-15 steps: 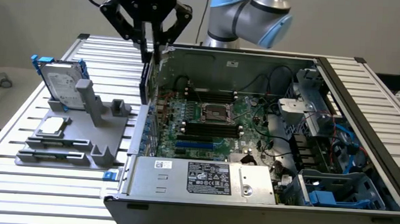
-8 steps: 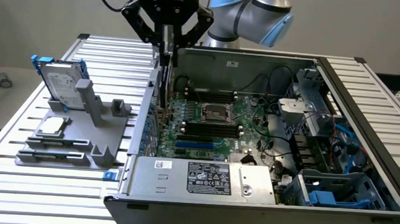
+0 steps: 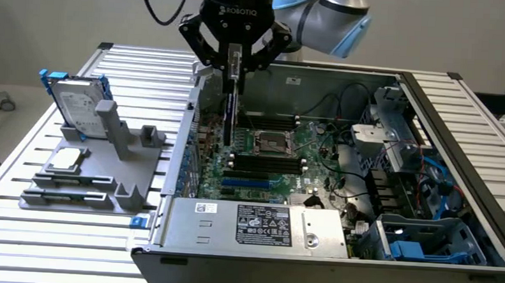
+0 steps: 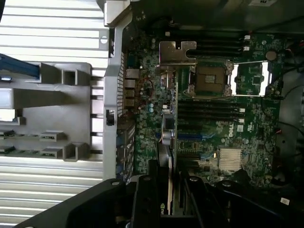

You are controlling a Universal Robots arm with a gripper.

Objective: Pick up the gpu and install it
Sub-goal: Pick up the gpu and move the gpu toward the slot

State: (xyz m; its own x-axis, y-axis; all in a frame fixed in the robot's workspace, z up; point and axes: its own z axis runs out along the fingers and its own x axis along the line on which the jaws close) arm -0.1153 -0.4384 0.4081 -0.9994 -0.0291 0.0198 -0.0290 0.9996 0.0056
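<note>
The gpu (image 3: pixel 230 115) hangs edge-on and upright inside the open computer case (image 3: pixel 456 157), over the part of the motherboard (image 3: pixel 273 165) nearest the case's wall on the exterior view's left. My gripper (image 3: pixel 233 71) is shut on the card's top edge. In the wrist view the gpu (image 4: pixel 167 156) runs away from the fingers (image 4: pixel 145 199), and its silver bracket (image 4: pixel 176 52) is at the far end. The card's lower edge sits above the slots, near a blue slot (image 3: pixel 246 179); whether it touches them I cannot tell.
A grey fixture (image 3: pixel 106 167) stands on the slatted table at the exterior view's left, holding a silver hard drive (image 3: pixel 75 102) in a blue frame. The power supply (image 3: pixel 258 225) fills the case's near end. Cables and drive bays (image 3: pixel 397 160) crowd the right side.
</note>
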